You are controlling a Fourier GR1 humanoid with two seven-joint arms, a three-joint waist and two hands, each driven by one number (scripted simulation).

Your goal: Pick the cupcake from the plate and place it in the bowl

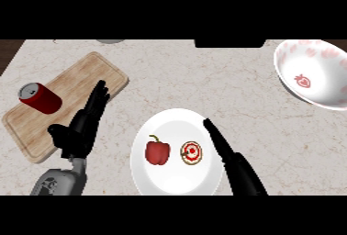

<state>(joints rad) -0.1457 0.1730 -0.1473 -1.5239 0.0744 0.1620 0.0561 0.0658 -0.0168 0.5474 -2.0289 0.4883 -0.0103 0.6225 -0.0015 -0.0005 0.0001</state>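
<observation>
Centrally, one round white plate (175, 126) lies on the pale stone counter (203, 78). It carries two things: one small cupcake with a red-and-white swirled top (192, 153) on its right half, and one red bell pepper (157, 153) just left of the cupcake. One white bowl with red strawberry prints (315, 73) stands well up and right of the plate. One light wooden cutting board (71, 98) lies left of the plate, with one red cylindrical can (39, 97) on it.

Two black hands show. The right hand (237, 167) reaches over the plate's right rim, just beside the cupcake, its fingers straight and together, holding nothing. The left hand (82, 126) is left of the plate over the board's edge, its fingers straight and its thumb held apart.
</observation>
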